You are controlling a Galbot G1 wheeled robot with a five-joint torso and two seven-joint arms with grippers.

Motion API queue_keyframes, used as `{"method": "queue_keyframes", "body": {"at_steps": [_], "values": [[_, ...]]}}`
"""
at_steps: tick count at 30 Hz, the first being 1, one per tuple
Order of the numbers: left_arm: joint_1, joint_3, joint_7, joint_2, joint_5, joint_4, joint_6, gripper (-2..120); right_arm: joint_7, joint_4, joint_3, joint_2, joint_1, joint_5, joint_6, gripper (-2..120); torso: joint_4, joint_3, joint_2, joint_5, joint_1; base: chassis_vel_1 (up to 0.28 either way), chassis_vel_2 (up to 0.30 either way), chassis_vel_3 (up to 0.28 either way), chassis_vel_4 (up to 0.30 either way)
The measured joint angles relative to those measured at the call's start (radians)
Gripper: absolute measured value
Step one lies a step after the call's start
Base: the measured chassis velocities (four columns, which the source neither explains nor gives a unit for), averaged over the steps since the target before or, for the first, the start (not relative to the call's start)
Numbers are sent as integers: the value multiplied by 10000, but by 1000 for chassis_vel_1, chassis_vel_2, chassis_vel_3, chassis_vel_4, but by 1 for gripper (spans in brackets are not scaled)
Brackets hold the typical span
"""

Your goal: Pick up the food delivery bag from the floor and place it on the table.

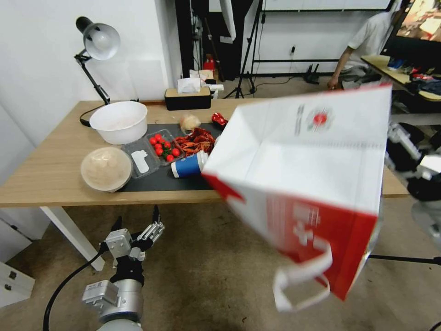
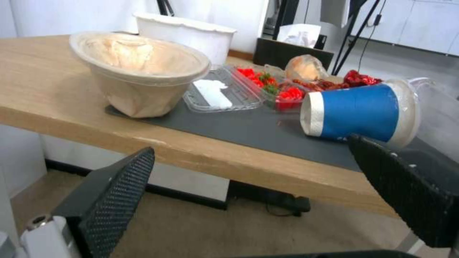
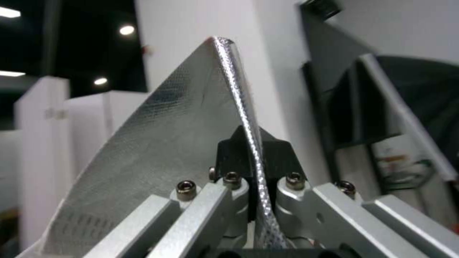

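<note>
The food delivery bag point(image 1: 312, 184), white with red sides and a small round red logo, hangs tilted in the air over the table's right front corner, one white handle dangling. My right gripper point(image 3: 253, 152) is shut on the bag's silver foil-lined rim point(image 3: 157, 150). The right arm point(image 1: 415, 168) shows past the bag's right side. My left gripper point(image 1: 136, 219) is open with nothing between its fingers, at about tabletop height in front of the light-wood table point(image 1: 50, 170). In the left wrist view it point(image 2: 251, 145) faces the table's front edge.
On the dark mat point(image 1: 161, 181) lie a toppled blue cup point(image 1: 188, 165), a lidded paper bowl point(image 1: 106, 169), a clear tray of tomatoes point(image 1: 163, 147) and red crayfish point(image 1: 196, 141). A white bowl point(image 1: 119, 122), tissue box point(image 1: 188, 97) and lamp point(image 1: 96, 43) stand behind. A white table leg point(image 1: 73, 234) is near my left gripper.
</note>
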Motion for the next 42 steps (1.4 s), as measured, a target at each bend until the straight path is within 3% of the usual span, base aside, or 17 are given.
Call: {"method": "queue_keyframes", "body": {"at_steps": [1,3,5,6,10,12,16,42], "values": [[0,0,0,0,0,0,0,100,0,0,0,0,0,0,0,0,0,0,0,0,0,0,0,0,0],[-4,13,3,-1,12,49,-15,100,1441,86,59,-237,241,217,293,0,0,-1,-2,-1,0,0,0,0,0],[-5,16,3,-1,16,62,-20,100,1751,86,59,-286,290,247,345,0,0,-1,-2,-1,-1,0,0,0,0],[-8,31,5,-2,25,87,-32,100,2520,42,50,-410,421,317,448,0,1,-1,-3,-2,-1,0,0,0,0],[-9,42,6,-4,39,127,-57,100,3354,-127,-68,-518,565,387,510,0,0,-2,-4,0,-2,0,0,0,0],[-7,43,7,-1,64,164,-84,100,4489,-304,-316,-603,842,413,558,0,0,-2,-5,2,-2,0,0,0,0],[-14,40,9,9,76,202,-111,100,5417,-629,-638,-704,1234,430,546,0,1,-3,-6,0,-2,0,0,0,0],[132,93,27,-113,421,273,-294,100,5777,-1748,-1154,-653,1685,842,-362,0,0,-5,-8,-1,-4,0,0,0,0]]}}
